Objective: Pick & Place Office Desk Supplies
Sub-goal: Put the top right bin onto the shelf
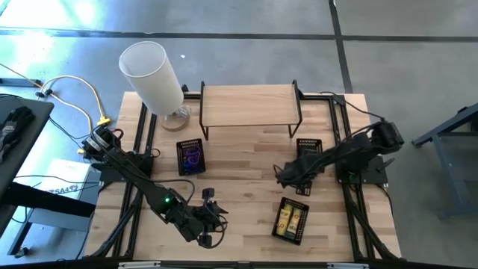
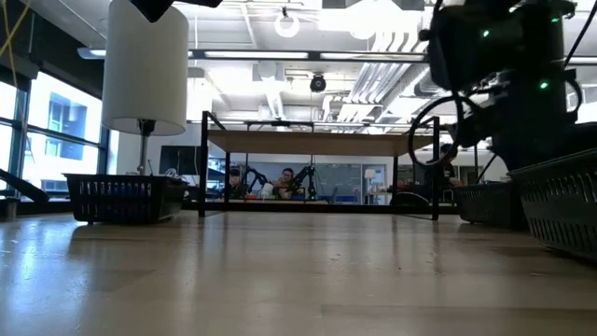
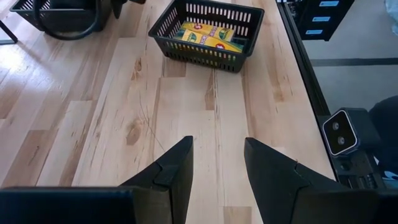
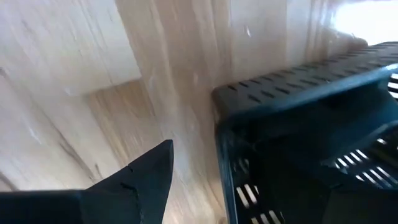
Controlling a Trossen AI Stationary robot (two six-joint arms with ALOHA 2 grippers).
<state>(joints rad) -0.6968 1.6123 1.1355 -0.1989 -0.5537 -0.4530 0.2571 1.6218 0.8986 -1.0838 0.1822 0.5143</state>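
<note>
- Three black mesh trays sit on my light wooden table (image 1: pixel 246 161): one with purple and blue band loops (image 1: pixel 191 157) left of centre, one near the front with small yellow rectangular pieces (image 1: pixel 291 220), and a third tray (image 1: pixel 308 147) by the right arm whose contents I cannot make out
- Sorting looks largely done to me: from above I find no loose supplies on the bare wood, though very small items could escape me at this range
- My left gripper (image 1: pixel 211 233) hovers over the front edge of the table, left of the yellow-piece tray; in its wrist view the two dark fingers (image 3: pixel 177 174) stand apart with only bare planks between them, so it carries nothing
- My right gripper (image 1: pixel 287 178) sits at the third tray; its wrist view shows one finger (image 4: pixel 146 177) beside a black slotted tray wall (image 4: pixel 298 99), jaws spread wide, and I see no item pinched
- Both hands being empty, I judge I am between picks or close to finishing
- What remains, as I read it, is confirming nothing small lies hidden behind the arms, under the wooden shelf riser (image 1: pixel 250 104), or near the tall white cylinder (image 1: pixel 151 75)
</note>
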